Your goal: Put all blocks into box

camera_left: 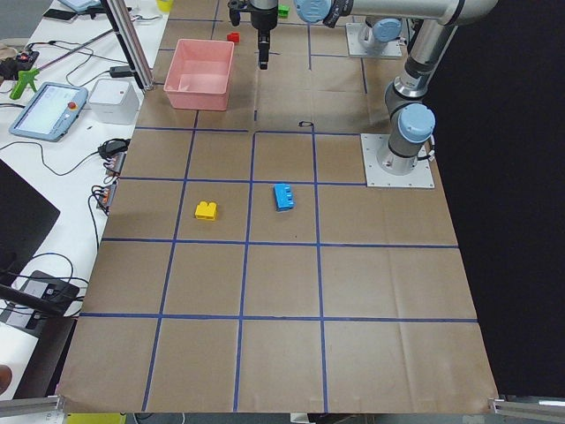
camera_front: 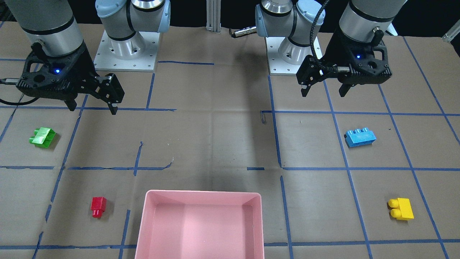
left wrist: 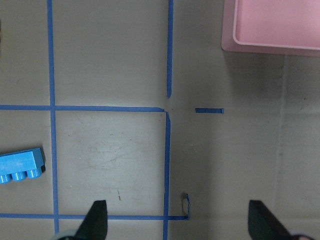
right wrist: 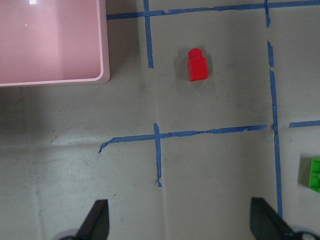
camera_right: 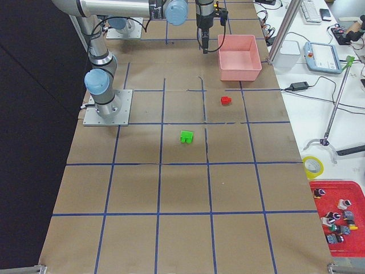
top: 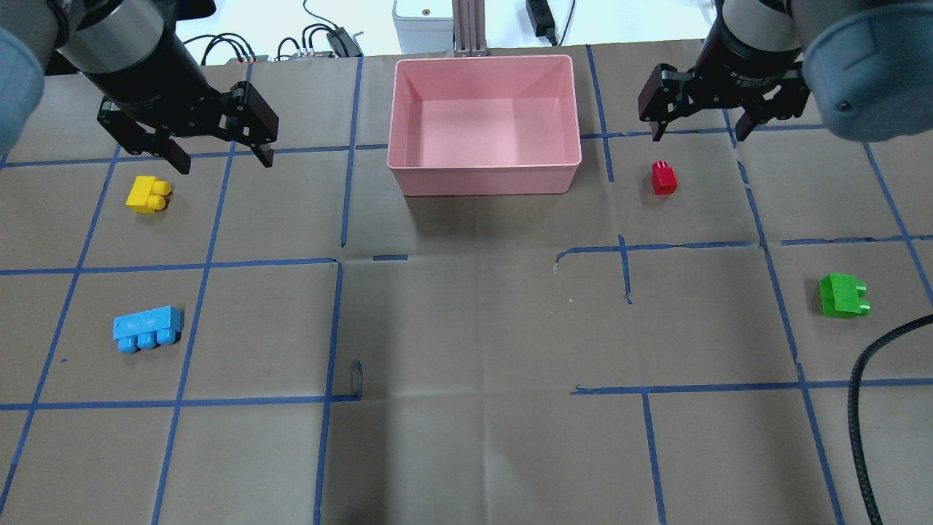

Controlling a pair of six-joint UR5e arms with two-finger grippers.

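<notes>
Overhead exterior: four blocks, all outside the box — yellow block and blue block on the robot's left, red block and green block on its right. Likely light, rigid, slick — you pinch across flat sides, not studs. Left gripper, right gripper: spread, empty.
</notes>
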